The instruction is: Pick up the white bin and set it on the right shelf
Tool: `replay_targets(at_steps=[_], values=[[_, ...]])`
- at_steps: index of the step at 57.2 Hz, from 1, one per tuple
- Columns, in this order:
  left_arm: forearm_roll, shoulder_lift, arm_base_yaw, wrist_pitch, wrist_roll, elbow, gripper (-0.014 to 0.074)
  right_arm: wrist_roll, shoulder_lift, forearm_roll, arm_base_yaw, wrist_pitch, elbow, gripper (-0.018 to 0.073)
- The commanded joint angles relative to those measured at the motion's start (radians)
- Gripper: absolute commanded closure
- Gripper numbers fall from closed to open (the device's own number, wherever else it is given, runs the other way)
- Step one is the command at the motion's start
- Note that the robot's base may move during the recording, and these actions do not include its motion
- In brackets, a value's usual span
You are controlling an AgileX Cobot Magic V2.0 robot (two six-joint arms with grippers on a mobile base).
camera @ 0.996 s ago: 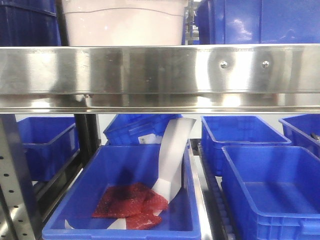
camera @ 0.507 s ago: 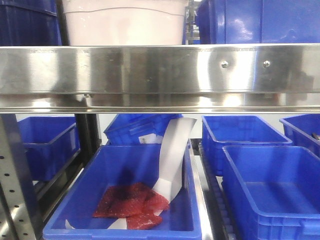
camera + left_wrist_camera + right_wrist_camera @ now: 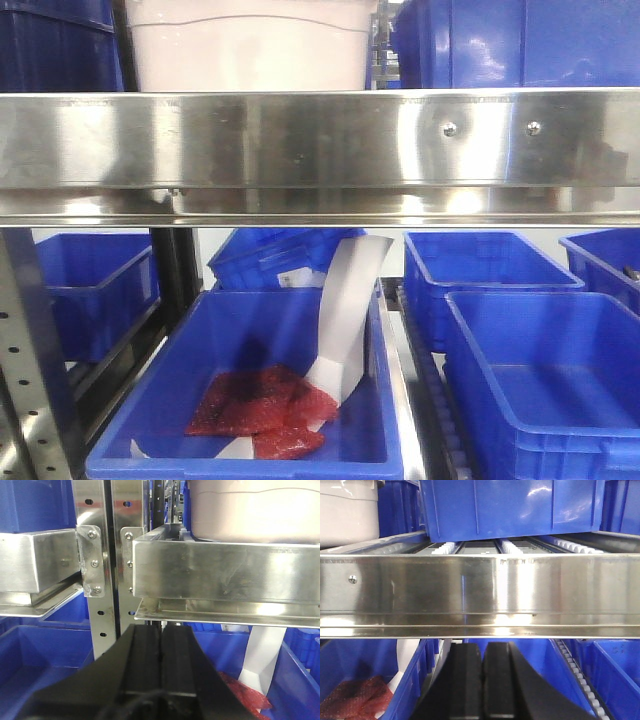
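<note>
**Steel rack with the pale tub on its upper level, both grippers closed below the rail**

In your front view, the shiny stainless-steel rack shelf (image 3: pixel 320 140) spans the whole width; its broad reflective front rail carries two screws right of centre. The large pale pinkish-white plastic tub (image 3: pixel 250 45) stands on that level toward the left, only its lower wall with a curved moulded line in frame (its top is cut off). A tall blue plastic crate (image 3: pixel 520 40) stands on the same level to its right, apart from it.

Below the rail you see a blue open crate (image 3: pixel 250 400) holding crumpled red mesh bags (image 3: pixel 262 400) and a white folded card strip (image 3: pixel 348 315) leaning upright against its right wall. More open blue crates (image 3: pixel 545 375) fill the lower level. A perforated metal upright (image 3: pixel 30 370) stands at the lower left.

In the left wrist view, the left gripper (image 3: pixel 161 655) has its black fingers pressed together, gripping nothing, below the rail; the tub (image 3: pixel 255 510) sits above and to the right. In the right wrist view, the right gripper (image 3: pixel 482 680) is likewise closed and empty, under the rail; white rollers (image 3: pixel 510 546) line the shelf bed, and the tub (image 3: pixel 347 512) is at upper left.
</note>
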Motion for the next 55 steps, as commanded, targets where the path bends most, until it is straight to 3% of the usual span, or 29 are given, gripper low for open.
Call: replay_targets(at_steps=[1, 55], values=[[-0.003, -0.010, -0.006, -0.092, -0.009, 0.015, 0.0715, -0.003, -0.020, 0.004, -0.006, -0.099, -0.016, 0.0487], [-0.003, -0.010, -0.006, -0.092, -0.009, 0.015, 0.0716, -0.003, -0.020, 0.004, -0.006, -0.099, -0.016, 0.0487]])
